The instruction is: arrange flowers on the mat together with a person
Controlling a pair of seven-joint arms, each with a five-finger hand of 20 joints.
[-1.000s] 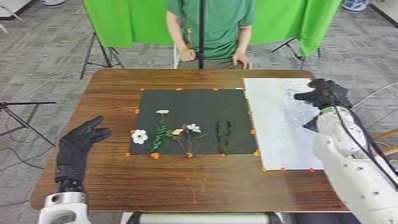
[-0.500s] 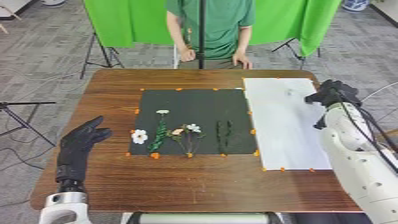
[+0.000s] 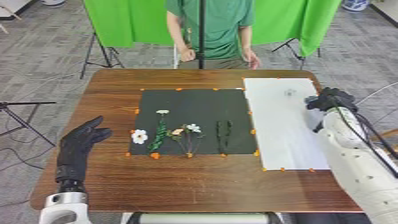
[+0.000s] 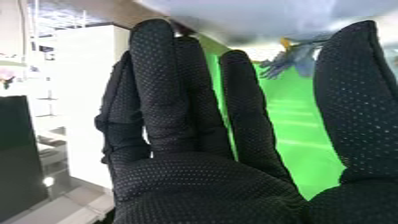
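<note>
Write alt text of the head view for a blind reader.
White flowers and green stems lie on a black mat on a wooden table; the robot's left hand is at left, its right hand by the white sheet at right.

Tabletop: brown wood, which we see left of the black mat, beyond it and on its robot side.
Black mat: lies flat; we take our places from it.
White sheet: flat along the black mat's right edge, reaching past it at both ends.
Orange pieces: small, we find them around the black mat's edges.
</note>
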